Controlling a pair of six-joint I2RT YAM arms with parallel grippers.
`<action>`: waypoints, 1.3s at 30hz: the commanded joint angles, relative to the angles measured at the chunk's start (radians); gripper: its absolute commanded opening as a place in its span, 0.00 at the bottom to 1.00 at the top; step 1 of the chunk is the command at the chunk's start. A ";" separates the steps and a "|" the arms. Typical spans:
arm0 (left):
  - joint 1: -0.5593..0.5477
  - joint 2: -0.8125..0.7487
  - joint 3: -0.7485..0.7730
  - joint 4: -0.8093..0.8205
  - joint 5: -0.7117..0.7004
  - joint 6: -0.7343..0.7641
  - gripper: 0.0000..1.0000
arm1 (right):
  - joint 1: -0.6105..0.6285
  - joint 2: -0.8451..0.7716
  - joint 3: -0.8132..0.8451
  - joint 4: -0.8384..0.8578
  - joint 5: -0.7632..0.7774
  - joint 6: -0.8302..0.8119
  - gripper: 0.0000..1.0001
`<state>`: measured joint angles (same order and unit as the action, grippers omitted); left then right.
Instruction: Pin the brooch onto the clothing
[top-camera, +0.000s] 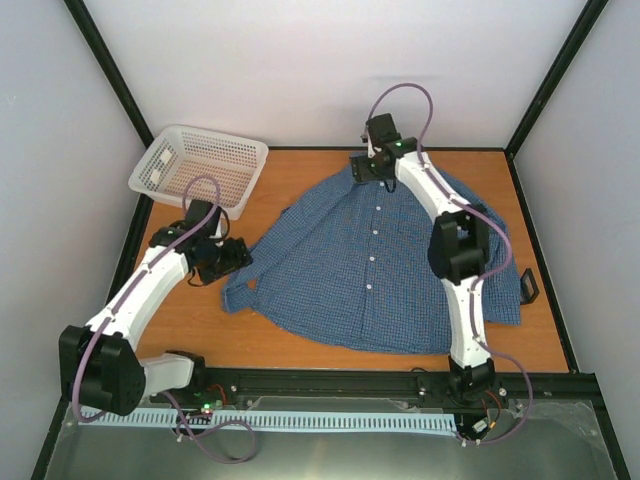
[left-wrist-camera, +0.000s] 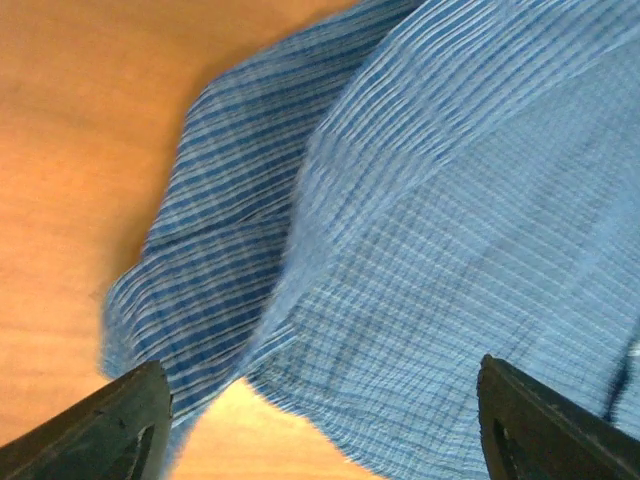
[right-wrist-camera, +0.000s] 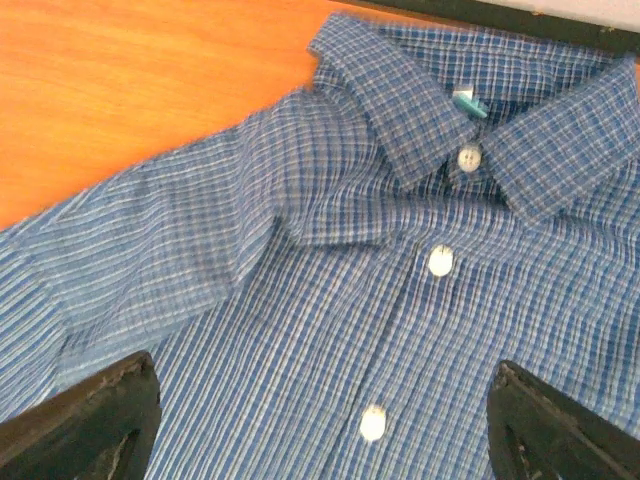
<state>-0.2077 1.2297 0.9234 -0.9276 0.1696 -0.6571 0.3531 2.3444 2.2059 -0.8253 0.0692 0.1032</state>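
Observation:
The blue checked shirt (top-camera: 385, 265) lies spread flat, front up, on the wooden table, with its white buttons (right-wrist-camera: 440, 260) down the middle. My right gripper (top-camera: 368, 170) hovers open over the collar (right-wrist-camera: 400, 105); its black fingertips (right-wrist-camera: 100, 420) straddle the placket with nothing between them. My left gripper (top-camera: 232, 258) is open at the shirt's left sleeve end (left-wrist-camera: 420, 260), its fingertips (left-wrist-camera: 120, 420) wide apart over cloth and bare table. The brooch is not in view in any frame.
A white mesh basket (top-camera: 200, 165) stands at the back left. A small black box (top-camera: 528, 288) sits by the shirt's right sleeve near the table's right edge. Black frame posts border the table.

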 joint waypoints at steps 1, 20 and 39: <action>-0.077 -0.001 0.105 0.142 0.009 0.101 0.85 | -0.008 -0.221 -0.309 0.086 -0.176 0.044 0.87; -0.121 1.098 1.157 0.324 0.147 0.444 0.78 | -0.048 -0.804 -1.194 0.342 -0.273 0.121 0.89; -0.122 1.258 1.249 0.297 0.205 0.470 0.54 | -0.049 -0.821 -1.223 0.355 -0.298 0.128 0.89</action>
<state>-0.3271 2.4744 2.1422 -0.6147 0.3454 -0.1967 0.3035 1.5368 0.9928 -0.4961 -0.2199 0.2260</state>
